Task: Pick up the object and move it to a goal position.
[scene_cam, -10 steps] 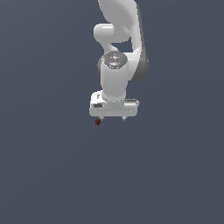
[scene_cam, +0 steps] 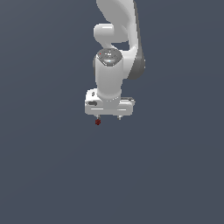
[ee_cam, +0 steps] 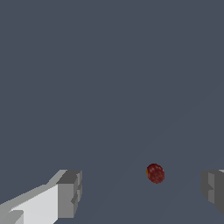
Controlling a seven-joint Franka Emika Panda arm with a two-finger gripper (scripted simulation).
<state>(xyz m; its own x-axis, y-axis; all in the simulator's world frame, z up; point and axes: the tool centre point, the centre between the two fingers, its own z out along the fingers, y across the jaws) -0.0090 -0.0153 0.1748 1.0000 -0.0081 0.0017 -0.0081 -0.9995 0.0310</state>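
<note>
Gripper (scene_cam: pixel 108 117) moved slightly left, jaws apart, object (ee_cam: pixel 155 173) between

no writing, label, brand, number or sign can be read in either view. the white arm casing in the exterior view is plain, and the small dark marks on the side of the gripper body there are too small to tell whether they are letters. the wrist view shows only unmarked surfaces.
</note>
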